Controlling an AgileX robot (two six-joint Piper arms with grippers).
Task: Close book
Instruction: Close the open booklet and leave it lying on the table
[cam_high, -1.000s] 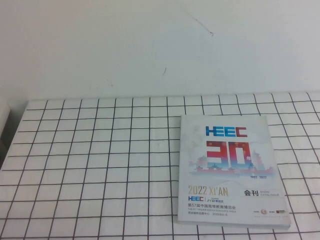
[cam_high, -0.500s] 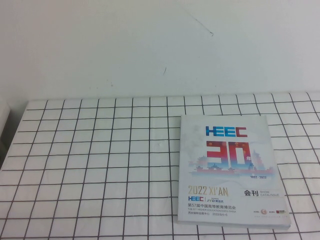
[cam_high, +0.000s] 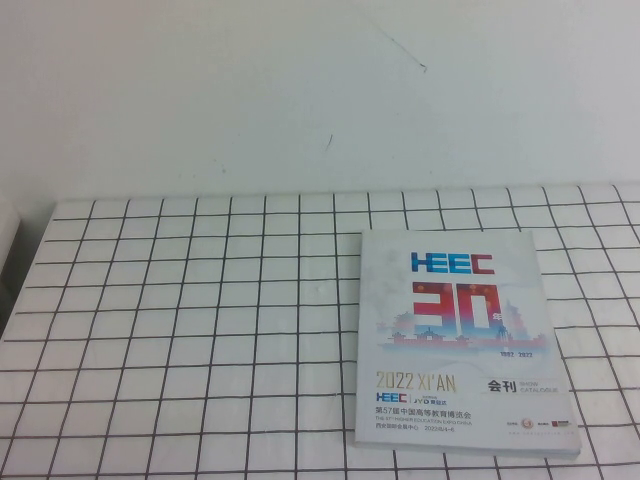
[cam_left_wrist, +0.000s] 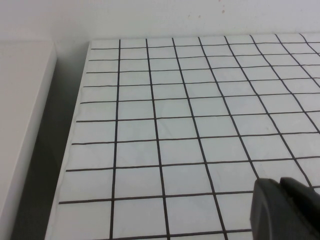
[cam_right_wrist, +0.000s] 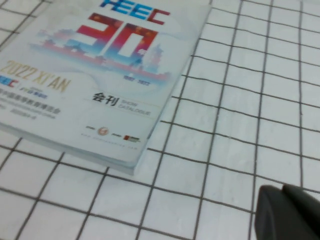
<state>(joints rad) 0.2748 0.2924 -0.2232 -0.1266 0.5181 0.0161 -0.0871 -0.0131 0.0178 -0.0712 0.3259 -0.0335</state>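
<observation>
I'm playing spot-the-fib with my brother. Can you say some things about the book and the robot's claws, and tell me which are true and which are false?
1. The book lies closed, cover up, on the checked table. True.
2. The book is on the robot's left side of the table. False: it lies on the right side.
3. The right claw is gripping the book. False: it hangs over bare cloth near the book's corner and does not touch it.
4. The left claw is over bare checked cloth, with no book beside it. True.
5. The cover shows a big "30". True.
</observation>
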